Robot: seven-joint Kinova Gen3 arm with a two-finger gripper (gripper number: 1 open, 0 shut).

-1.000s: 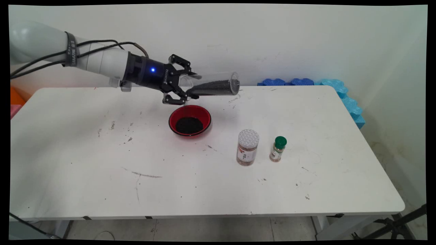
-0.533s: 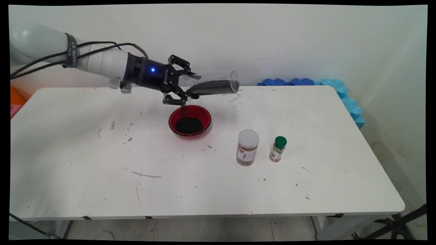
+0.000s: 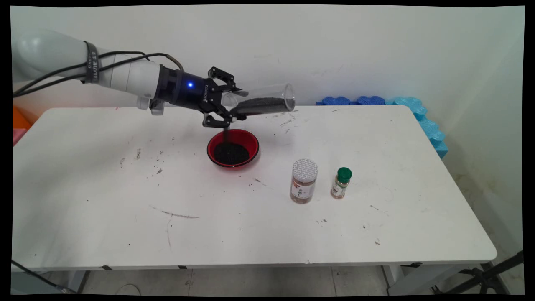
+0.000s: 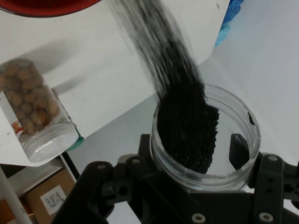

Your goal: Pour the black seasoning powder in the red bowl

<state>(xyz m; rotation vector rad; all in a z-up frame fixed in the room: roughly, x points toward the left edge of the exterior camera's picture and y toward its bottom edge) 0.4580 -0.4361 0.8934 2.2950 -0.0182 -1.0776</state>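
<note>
My gripper (image 3: 232, 104) is shut on a clear plastic jar (image 3: 262, 103) of black grains, held almost level above the table with its mouth at the gripper end. A thin stream of grains falls from the mouth into the red bowl (image 3: 233, 147) right below, which holds a dark heap. In the hand view the jar (image 4: 205, 135) sits between the fingers (image 4: 239, 150), and black grains stream out of it toward the red bowl's rim (image 4: 46, 5) at the top edge.
A jar with a white lid (image 3: 304, 181) and brown contents stands right of the bowl, and a small green-capped spice bottle (image 3: 342, 182) beside it. Blue foam pieces (image 3: 388, 102) lie along the table's far right edge. The white-lidded jar (image 4: 35, 114) shows in the hand view.
The jar's far end has tipped up a little and grains have begun streaming into the bowl. The level in the jar has dropped and the heap in the bowl has grown.
</note>
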